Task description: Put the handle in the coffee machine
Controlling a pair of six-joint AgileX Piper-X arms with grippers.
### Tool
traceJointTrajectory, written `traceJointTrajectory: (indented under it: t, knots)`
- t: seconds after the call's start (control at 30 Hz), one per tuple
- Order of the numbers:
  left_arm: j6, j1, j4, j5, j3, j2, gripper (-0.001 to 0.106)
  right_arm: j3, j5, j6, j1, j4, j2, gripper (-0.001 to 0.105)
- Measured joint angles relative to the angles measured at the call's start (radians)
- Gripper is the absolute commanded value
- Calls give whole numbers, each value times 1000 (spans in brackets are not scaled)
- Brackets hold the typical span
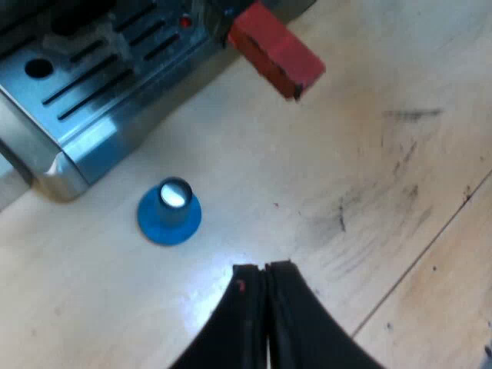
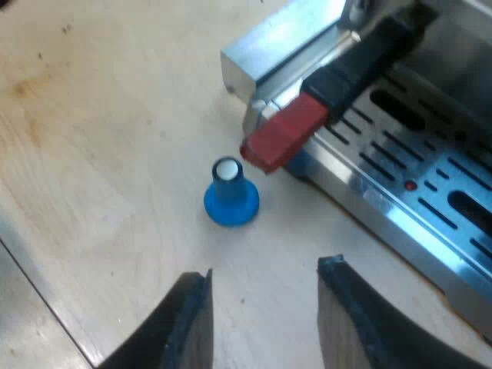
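Nearest, two black fingers of left gripper (image 1: 266, 269), pressed together tip to tip with nothing between them, hanging above bare table (image 1: 369, 154), well apart from espresso machine (image 1: 77, 123). Likewise two black fingers of right gripper (image 2: 264, 270), spread wide and empty, hanging above table near machine's front.

One machine: brushed metal, boxy, with a shiny rounded corner. One flat drip grate (image 2: 430, 173) along its front, cut with rows of long dark slots, and one small red dot (image 2: 411, 185) set in it.

One holder handle (image 2: 361, 58): dark, straight and blocky, ending in one matte red tip (image 2: 284, 134) with squared edges. Jutting out from machine's front, above grate and past machine's corner, clear of table. Metal end hidden under machine; probably locked in, though hard to confirm. Both grippers apart from it.

One blue tamper (image 2: 231, 196): round flat base on table, short upright stem, pale glossy cap on top. Standing upright just beside machine's corner, close under red tip yet apart from it, between machine and each gripper's fingertips.

One table: pale wood, smooth, with faint grain, a few dark scuffs and a thin straight seam.
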Motion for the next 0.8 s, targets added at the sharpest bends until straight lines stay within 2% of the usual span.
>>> traceJointTrajectory:
  t: [0.1,0.17,0.2,0.23,0.3,0.7,0.8]
  knots:
    - [13,21,24,0,0,0,27,0,0,4,0,14,0,41]
    - [13,22,27,0,0,0,50,0,0,15,0,13,0,52]
    - [13,22,27,0,0,0,53,0,0,16,0,13,0,54]
    - [13,22,27,0,0,0,61,0,0,17,0,16,0,58]
    - [13,22,27,0,0,0,66,0,0,19,0,16,0,62]
    - [15,22,8,0,0,6,66,0,0,19,0,19,0,65]
    - [12,22,-13,3,0,20,66,0,33,19,0,10,0,65]
